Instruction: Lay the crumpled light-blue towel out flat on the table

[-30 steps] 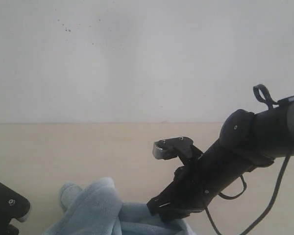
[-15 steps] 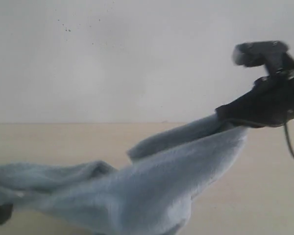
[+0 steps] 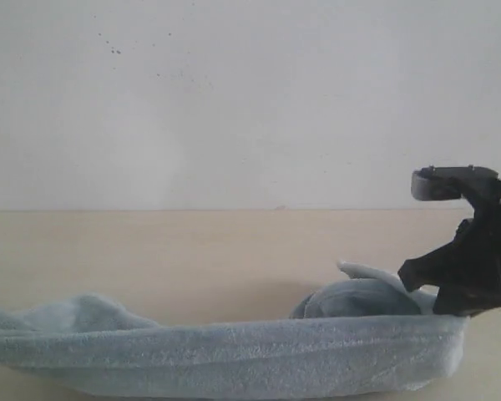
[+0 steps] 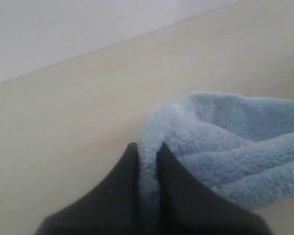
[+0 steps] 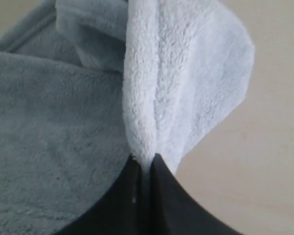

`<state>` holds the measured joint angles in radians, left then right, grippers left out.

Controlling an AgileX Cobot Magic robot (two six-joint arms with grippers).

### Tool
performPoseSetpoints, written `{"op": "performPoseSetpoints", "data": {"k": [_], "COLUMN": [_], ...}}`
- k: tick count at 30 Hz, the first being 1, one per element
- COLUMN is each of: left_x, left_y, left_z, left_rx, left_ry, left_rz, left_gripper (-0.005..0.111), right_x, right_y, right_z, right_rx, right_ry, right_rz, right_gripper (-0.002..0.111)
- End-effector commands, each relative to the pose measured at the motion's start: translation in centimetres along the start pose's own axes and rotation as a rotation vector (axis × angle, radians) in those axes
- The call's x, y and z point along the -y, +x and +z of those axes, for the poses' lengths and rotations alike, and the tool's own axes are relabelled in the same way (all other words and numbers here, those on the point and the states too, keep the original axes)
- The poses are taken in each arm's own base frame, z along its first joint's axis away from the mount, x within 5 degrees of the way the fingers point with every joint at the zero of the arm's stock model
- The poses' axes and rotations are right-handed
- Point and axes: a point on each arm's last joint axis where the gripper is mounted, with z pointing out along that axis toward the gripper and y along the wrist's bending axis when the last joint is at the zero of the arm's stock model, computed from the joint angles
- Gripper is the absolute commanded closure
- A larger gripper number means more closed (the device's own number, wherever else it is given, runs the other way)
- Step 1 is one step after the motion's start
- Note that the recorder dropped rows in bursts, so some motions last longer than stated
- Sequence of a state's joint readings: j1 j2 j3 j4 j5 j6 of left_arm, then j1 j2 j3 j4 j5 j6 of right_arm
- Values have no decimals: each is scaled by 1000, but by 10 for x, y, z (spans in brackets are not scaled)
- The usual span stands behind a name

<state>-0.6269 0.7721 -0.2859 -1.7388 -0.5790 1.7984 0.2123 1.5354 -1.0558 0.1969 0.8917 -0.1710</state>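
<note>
The light-blue towel point(image 3: 234, 359) hangs stretched in a long band across the front of the exterior view, low over the beige table point(image 3: 192, 251). At its right end my right gripper point(image 3: 451, 313) is shut on a pinched fold of the towel point(image 5: 157, 98); its jaws point(image 5: 146, 159) meet around the cloth. The towel's left end runs out of the exterior view. There my left gripper point(image 4: 148, 149) is shut on a fluffy edge of the towel point(image 4: 225, 137), with cloth squeezed between the two black fingers point(image 4: 122, 171). A bunched part point(image 3: 359, 296) rises behind the band near the right gripper.
A white wall point(image 3: 234, 100) stands behind the table's far edge. The right arm's black camera head point(image 3: 451, 180) sits above the gripper. Bare table point(image 4: 63, 112) lies beyond the left gripper.
The towel went from a crumpled heap to a band pulled out between both grippers. The right gripper swung up and right with it, then came down low; the left end went off left.
</note>
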Motion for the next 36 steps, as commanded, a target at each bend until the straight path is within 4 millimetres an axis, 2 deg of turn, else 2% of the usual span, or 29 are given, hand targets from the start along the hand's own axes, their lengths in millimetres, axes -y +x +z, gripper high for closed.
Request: {"op": "performPoseSetpoints", "data": {"k": [1,5,10,12,16,18,20,24,29,31,36], "left_x": [3,14,43,50,51,50,50,50,51,51,52], "left_y": [1,7,19,21,21,20,19,15,13,13,14], "left_z": [-1,3,8,12,22,26,26,27,27,27,26], "left_rx": [6,1,3,-6,-58,-77,-71,-32,8,8,11], "left_ry": [33,123,386,434,394,363,361,363,362,362,377], "left_rz": [125,271,384,439,485,492,512,584,676,676,673], "left_gripper": [103,103,103,103,103,103,103,103,103,103,103], "right_x": [-2,-4,-3,-4,-2,-2,-4,-8,-11,-12,-22], "right_y": [6,11,22,27,29,29,27,10,-33,-49,-79], "right_z": [15,27,39,44,49,48,45,26,7,7,35], "right_rx": [-134,-233,-256,-258,-229,-224,-214,-137,116,160,106], "right_ry": [-66,-111,-133,-143,-131,-128,-133,-155,-166,-173,-184], "right_rz": [-25,-33,-59,-65,-64,-53,-41,-23,20,34,-8], "right_gripper": [107,107,105,94,57,49,49,49,49,49,49]}}
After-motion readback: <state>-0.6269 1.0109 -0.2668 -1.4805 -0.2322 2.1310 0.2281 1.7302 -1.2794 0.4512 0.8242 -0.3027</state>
